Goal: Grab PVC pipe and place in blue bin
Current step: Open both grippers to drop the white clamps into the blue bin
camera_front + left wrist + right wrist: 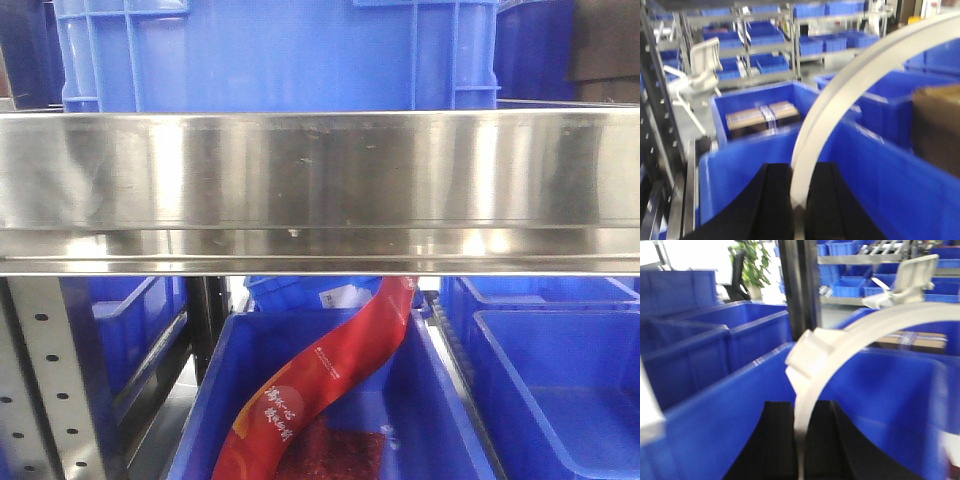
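Shelf rail of bright steel fills the exterior front view and hides both arms, so nothing of the grasp shows there. A blue crate stands on the shelf above it. Below the rail, a lower bin holds a red pouch.

Left wrist view: the left tool has its two black fingers closed against the PVC pipe. The pipe rises from between them and arches up and to the right. The tool points roughly level over the open blue bin, so the pipe is carried above the bin and is not yet in it. Clamping near the end probably keeps the bowed pipe from springing free.

Right wrist view: the right tool likewise pinches the PVC pipe, just below a coupling. From there the pipe curves away to the right above a blue bin wall. Whether both tools hold the same pipe cannot be told. Blur limits finer detail.
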Motion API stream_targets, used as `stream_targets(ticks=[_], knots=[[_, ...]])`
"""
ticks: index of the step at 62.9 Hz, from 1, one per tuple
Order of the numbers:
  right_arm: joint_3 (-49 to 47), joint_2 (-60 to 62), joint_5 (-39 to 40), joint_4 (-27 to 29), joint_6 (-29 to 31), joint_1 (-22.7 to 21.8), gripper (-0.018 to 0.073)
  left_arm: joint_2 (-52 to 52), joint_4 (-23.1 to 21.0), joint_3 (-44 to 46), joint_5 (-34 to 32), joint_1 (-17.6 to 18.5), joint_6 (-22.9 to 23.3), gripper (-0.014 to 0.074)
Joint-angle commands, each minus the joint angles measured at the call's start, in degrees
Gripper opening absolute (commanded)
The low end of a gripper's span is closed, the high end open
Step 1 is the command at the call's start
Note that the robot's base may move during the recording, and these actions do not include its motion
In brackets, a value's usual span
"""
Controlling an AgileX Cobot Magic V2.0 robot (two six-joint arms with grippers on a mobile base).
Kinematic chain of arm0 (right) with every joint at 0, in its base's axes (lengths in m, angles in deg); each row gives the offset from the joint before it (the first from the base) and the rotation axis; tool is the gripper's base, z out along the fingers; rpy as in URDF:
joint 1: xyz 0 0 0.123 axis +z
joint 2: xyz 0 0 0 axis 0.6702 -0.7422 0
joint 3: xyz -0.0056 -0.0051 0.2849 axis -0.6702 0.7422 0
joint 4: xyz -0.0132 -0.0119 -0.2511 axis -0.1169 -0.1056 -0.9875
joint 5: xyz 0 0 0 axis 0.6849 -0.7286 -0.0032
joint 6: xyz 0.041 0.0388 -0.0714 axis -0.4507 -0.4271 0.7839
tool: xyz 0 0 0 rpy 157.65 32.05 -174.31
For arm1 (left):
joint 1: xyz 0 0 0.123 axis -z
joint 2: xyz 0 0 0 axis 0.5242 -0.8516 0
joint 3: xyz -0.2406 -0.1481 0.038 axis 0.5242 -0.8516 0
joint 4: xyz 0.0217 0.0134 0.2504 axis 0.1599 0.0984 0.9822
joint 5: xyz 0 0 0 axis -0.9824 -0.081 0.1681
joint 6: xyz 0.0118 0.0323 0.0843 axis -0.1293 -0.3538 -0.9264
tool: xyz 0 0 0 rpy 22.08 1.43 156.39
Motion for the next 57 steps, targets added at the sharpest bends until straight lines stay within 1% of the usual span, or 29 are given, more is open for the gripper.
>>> stream_targets(ticks=[1, 7, 14, 19, 21, 23, 25, 30, 34, 35, 38, 41, 44, 48, 57], knots=[[-2.22, -3.15, 5.34, 3.06, 0.20, 0.46, -0.0169, -3.08, -1.70, 2.48, -3.13, 0.38, -0.08, -0.0111], [-2.74, -5.86, 7.22, 3.06, 0.20, 0.70, -0.0169, -5.15, -1.84, 2.49, -3.39, 0.38, -0.08, -0.0111], [-2.74, -7.98, 6.64, 3.06, 0.20, 0.70, -0.0158, -6.76, -1.84, 2.49, -3.27, 0.38, -0.08, -0.0111], [-2.74, -8.70, 6.64, 3.06, 0.09, 0.70, -0.0102, -7.56, -1.84, 2.49, -3.18, 0.38, -0.08, -0.0110], [-2.74, -8.70, 6.37, 3.06, 0.09, 0.70, -0.0069, -7.74, -1.84, 2.49, -3.18, 0.43, -0.08, -0.0105], [-2.74, -8.70, 6.22, 3.06, 0.09, 0.70, -0.0017, -7.97, -1.84, 2.49, -3.18, 0.55, -0.08, -0.0089], [-2.74, -8.70, 6.09, 3.06, 0.09, 0.70, 0.0041, -8.23, -1.84, 2.49, -2.85, 0.60, -0.08, -0.0053], [-2.74, -8.70, 6.09, 3.06, 0.09, 0.70, 0.0162, -8.46, -1.84, 2.49, -2.65, 0.85, -0.08, 0.0077], [-2.74, -8.70, 5.96, 3.06, 0.09, 0.70, 0.0267, -8.46, -1.84, 2.49, -2.49, 0.98, -0.08, 0.0224], [-2.74, -8.70, 5.96, 3.06, 0.09, 0.70, 0.0285, -8.46, -1.84, 2.49, -2.51, 1.18, -0.08, 0.0275], [-2.74, -8.70, 5.85, 3.06, 0.09, 0.70, 0.0330, -8.46, -1.84, 2.49, -2.51, 1.22, -0.08, 0.0384], [-2.74, -8.70, 5.84, 3.06, 0.09, 0.70, 0.0351, -8.46, -1.84, 2.49, -2.51, 1.36, -0.08, 0.0457], [-2.74, -8.70, 5.31, 3.06, 0.09, 0.70, 0.0353, -8.46, -1.84, 2.49, -2.27, 1.49, -0.08, 0.0514], [-2.74, -8.70, 4.29, 3.06, 0.09, 0.70, 0.0351, -8.46, -1.84, 2.49, -1.84, 1.62, -0.08, 0.0546], [-2.74, -8.70, 2.93, 3.06, 0.09, 0.70, 0.0351, -8.46, -1.84, 2.49, -0.44, 1.62, -0.08, 0.0547]])
